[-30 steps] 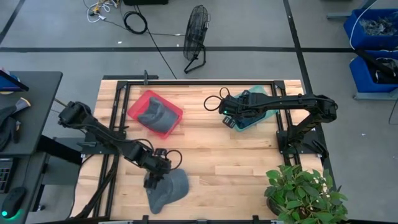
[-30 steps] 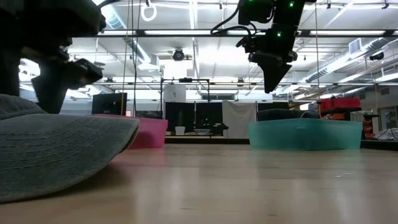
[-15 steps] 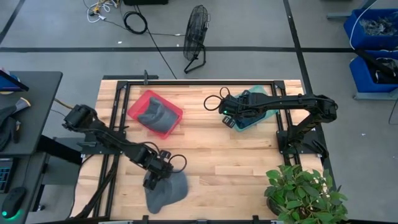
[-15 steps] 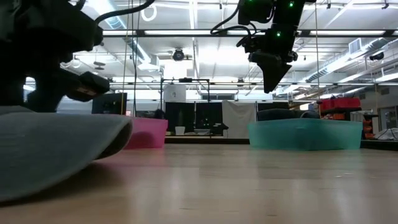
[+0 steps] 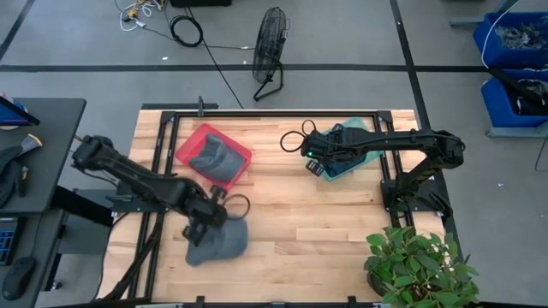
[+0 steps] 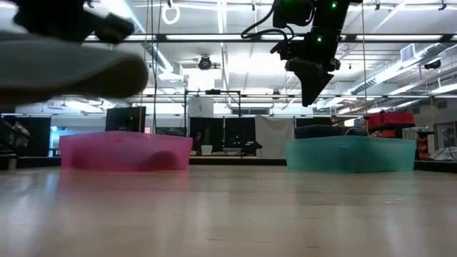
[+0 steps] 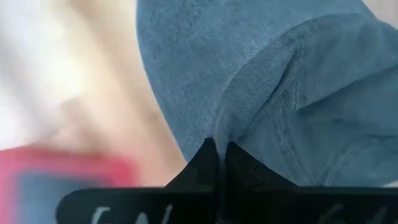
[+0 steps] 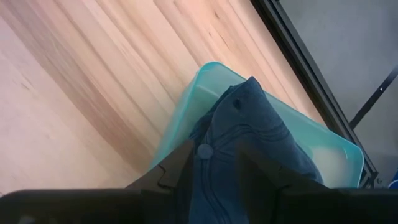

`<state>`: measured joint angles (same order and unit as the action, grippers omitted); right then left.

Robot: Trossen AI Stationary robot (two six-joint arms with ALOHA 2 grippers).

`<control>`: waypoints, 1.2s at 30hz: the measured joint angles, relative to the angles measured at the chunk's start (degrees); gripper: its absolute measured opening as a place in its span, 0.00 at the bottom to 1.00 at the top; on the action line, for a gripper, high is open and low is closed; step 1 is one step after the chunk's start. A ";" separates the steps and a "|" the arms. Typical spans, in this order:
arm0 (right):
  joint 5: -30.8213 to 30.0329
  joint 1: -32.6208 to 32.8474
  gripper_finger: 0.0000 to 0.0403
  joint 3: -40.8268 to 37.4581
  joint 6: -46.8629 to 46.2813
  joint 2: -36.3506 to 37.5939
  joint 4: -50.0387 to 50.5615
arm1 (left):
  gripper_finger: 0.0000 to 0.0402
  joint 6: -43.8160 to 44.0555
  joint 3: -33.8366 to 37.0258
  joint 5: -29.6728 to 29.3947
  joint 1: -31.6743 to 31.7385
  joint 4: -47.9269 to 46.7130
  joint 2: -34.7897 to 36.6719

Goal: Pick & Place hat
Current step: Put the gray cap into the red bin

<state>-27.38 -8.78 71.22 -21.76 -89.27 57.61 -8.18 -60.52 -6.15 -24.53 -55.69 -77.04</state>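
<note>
My left gripper [image 5: 208,224] is shut on a grey-blue hat [image 5: 221,244], near the table's front left. In the low view the hat [image 6: 64,68] hangs well above the table. It fills the middle and right of the left wrist view [image 7: 249,74]. A red bin [image 5: 193,137] behind it holds another grey hat [image 5: 214,162]. My right gripper [image 5: 313,159] hovers open and empty at the near-left edge of a teal bin [image 8: 186,106]. A blue hat [image 8: 261,124] lies in that bin. My left gripper pinches a raised fold of the hat's cloth [image 7: 217,127] between its two shut fingers [image 7: 205,158]. The fingers come from above, pointing down. The hat is lifted clear of the table and hangs below and beside the fingers.
A potted plant [image 5: 419,265] stands at the table's front right corner. The red bin [image 6: 125,151] and teal bin [image 6: 350,153] stand at the far side. Bare wood lies between them and in the table's middle.
My left gripper has gone up and toward the table's far-left, shutting on the hat. The hat, which lay on the table by its brim, is now lifted clear and carried toward the red bin.
</note>
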 joint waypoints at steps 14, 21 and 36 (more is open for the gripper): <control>-0.11 -0.01 0.29 0.00 1.39 0.00 -2.75 | 0.02 -44.24 -11.07 -10.09 28.36 -19.17 10.87; -0.15 0.00 0.29 0.00 2.25 0.00 -4.35 | 0.02 -62.88 -11.03 -9.83 48.24 -13.83 7.46; -0.17 0.00 0.29 0.00 2.58 0.00 -5.21 | 0.03 -81.33 -10.99 -7.15 61.12 -6.57 -11.05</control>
<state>-27.55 -8.78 71.22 -19.18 -89.27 52.40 -89.51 -71.50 -13.30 36.60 -62.26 -88.08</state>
